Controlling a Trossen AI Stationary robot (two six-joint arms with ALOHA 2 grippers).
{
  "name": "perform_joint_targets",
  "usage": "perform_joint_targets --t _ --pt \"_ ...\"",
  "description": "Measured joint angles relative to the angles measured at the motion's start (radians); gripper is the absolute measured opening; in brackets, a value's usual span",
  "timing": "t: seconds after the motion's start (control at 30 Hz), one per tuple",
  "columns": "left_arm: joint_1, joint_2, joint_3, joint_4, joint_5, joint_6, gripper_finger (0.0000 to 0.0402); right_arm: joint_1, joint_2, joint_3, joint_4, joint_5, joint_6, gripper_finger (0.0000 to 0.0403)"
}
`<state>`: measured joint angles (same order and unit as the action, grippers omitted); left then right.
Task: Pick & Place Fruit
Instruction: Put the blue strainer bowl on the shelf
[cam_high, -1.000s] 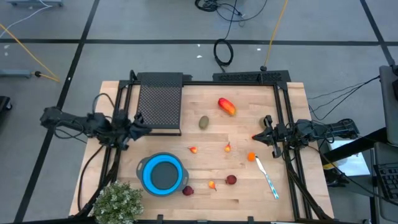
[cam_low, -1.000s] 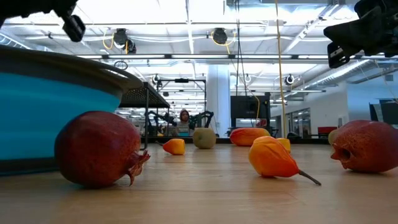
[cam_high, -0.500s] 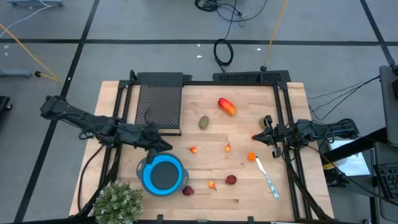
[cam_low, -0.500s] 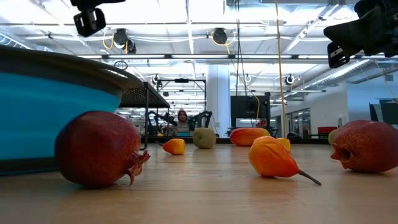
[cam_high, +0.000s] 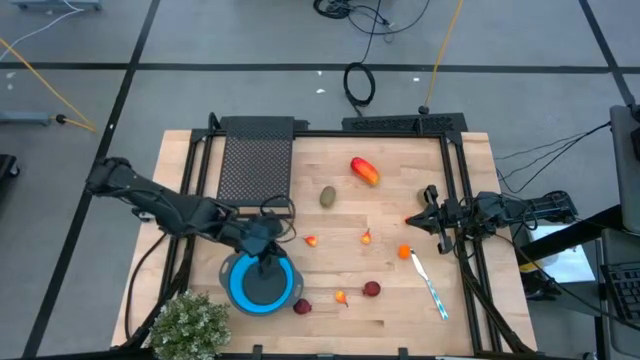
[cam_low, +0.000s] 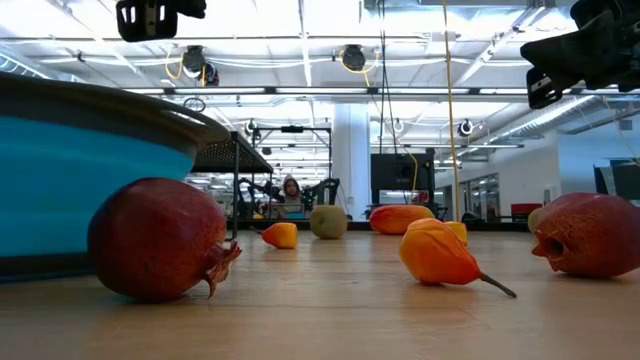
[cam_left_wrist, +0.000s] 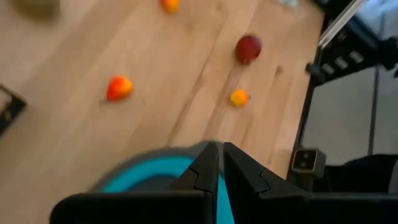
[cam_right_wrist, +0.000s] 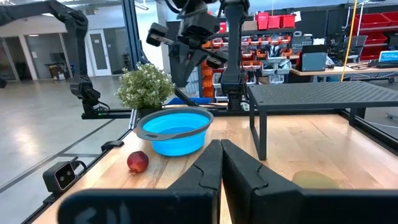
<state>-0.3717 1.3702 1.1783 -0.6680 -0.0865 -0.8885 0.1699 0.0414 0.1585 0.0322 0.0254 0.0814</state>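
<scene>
Fruit (cam_high: 364, 171) lies scattered on the table (cam_high: 470, 160), none in the blue bowl (cam_high: 262, 281) and none held. Left gripper (cam_high: 266, 252) over the bowl's rim, fingers pressed together, empty. Right gripper (cam_high: 411, 220) parked at right edge, closed, empty.

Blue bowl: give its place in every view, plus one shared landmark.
High view: blue bowl, lower left, under the left end effector.
Low view: left edge.
Left wrist view: bottom centre.
Right wrist view: centre-left.
Shared landmark: dark red ball beside it.
</scene>
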Motion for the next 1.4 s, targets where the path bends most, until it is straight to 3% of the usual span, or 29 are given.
perform_joint_targets --t 0.23,0.53,1.4 --pt "0.0 0.089 0.05 -0.037 0.071 -0.088 0.0024 0.0 0.0 0.0 0.0 0.0 0.0 0.0" --pt "0.0 0.09 0.05 -0.024 0.113 -0.1 0.0024 0.0 0.0 -0.054 0.001 0.0 0.0 0.0" --pt "0.001 0.088 0.05 -0.155 -0.001 -0.09 0.0024 0.0 0.0 -0.105 0.03 0.0 0.027 0.0"
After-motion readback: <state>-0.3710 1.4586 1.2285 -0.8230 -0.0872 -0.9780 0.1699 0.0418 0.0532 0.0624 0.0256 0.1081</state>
